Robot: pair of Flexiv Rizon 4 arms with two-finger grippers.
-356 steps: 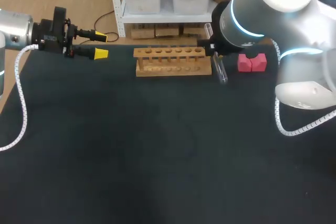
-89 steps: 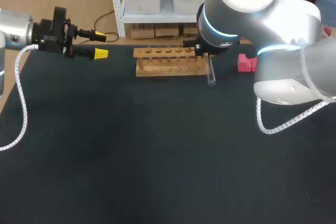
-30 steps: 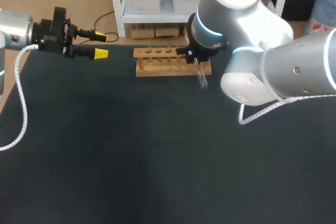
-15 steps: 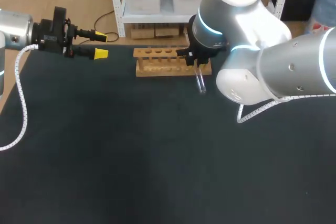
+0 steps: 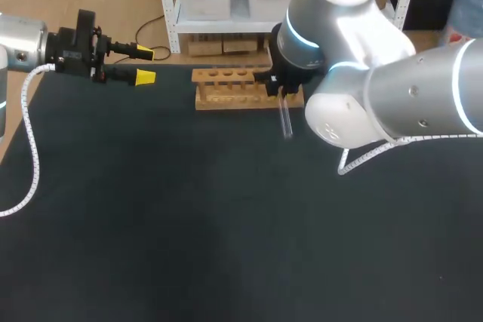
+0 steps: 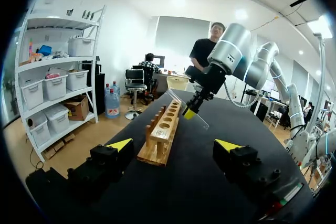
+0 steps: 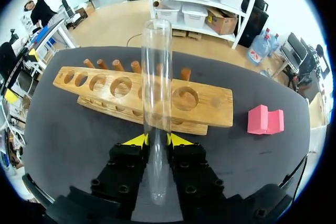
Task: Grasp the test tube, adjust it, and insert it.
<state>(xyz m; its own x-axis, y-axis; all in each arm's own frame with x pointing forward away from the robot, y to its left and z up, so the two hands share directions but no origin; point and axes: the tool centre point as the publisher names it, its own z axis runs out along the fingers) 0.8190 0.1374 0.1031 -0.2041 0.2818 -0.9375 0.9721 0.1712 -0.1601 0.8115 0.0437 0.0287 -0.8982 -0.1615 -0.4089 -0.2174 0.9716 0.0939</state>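
Observation:
A clear glass test tube (image 7: 156, 103) stands between the yellow fingertips of my right gripper (image 7: 156, 140), which is shut on it. The tube (image 5: 285, 120) hangs in front of the right end of the wooden rack (image 5: 238, 88), its lower end above the dark table. From the right wrist the rack (image 7: 199, 106) lies just ahead of the tube, its holes (image 7: 185, 98) empty. My left gripper (image 5: 140, 65) is open at the table's far left, holding nothing. Its wrist view looks along the rack (image 6: 161, 136) towards the tube (image 6: 187, 109) and the right gripper (image 6: 190, 113).
A pink block (image 7: 265, 120) lies on the table to the right of the rack; my right arm hides it in the head view. The dark table (image 5: 189, 224) spreads wide in front of the rack.
My right gripper has shifted slightly left with the tube, and the tube now hangs nearer to upright. The left arm has not moved.

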